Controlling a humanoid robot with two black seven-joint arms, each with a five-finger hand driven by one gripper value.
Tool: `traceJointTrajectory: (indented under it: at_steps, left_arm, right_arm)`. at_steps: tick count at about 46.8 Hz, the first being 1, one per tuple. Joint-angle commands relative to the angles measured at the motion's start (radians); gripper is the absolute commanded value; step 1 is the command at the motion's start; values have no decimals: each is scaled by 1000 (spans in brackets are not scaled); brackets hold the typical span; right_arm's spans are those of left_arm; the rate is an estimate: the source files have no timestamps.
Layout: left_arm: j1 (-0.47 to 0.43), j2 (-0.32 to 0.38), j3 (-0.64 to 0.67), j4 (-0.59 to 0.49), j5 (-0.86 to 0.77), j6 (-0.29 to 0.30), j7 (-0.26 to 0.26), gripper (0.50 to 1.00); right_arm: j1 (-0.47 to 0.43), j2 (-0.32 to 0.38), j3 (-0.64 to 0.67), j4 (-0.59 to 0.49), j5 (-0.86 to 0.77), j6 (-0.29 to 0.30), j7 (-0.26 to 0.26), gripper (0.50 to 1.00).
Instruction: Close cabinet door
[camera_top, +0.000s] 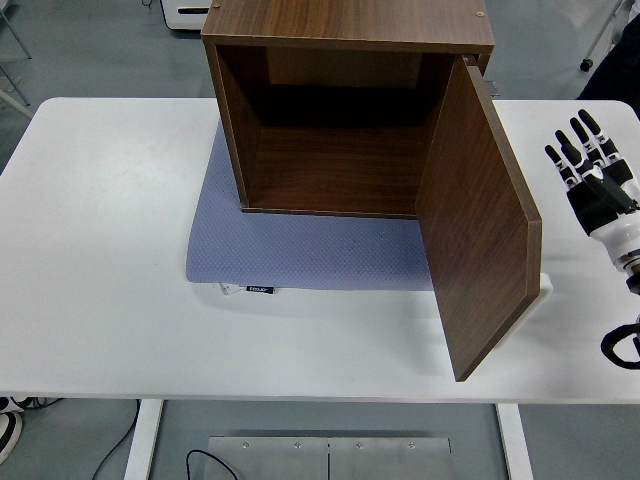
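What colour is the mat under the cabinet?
Blue-grey with a fine dotted texture; the mat shows best in the head view.

We have a single head view, set high on the robot's side and looking forward and down over the white table (100, 250). The table's near edge runs across the bottom of the picture, with floor visible beyond the far edge. We look into the open wooden cabinet (340, 110) from above and in front. The right hand (592, 170) enters at the right edge.
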Motion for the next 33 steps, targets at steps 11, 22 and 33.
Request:
traceJointTrajectory:
  at_steps: [11, 22, 33]
  left_arm:
    - [9, 0, -3, -1, -9, 8, -1, 1000]
    - [13, 0, -4, 0, -9, 11, 0, 1000]
    - [12, 0, -4, 2, -7, 11, -1, 1000]
  right_arm:
    - [0, 0, 0, 0, 0, 0, 2, 1000]
    - [0, 0, 0, 0, 0, 0, 2, 1000]
    - [3, -8, 2, 0, 0, 0, 2, 1000]
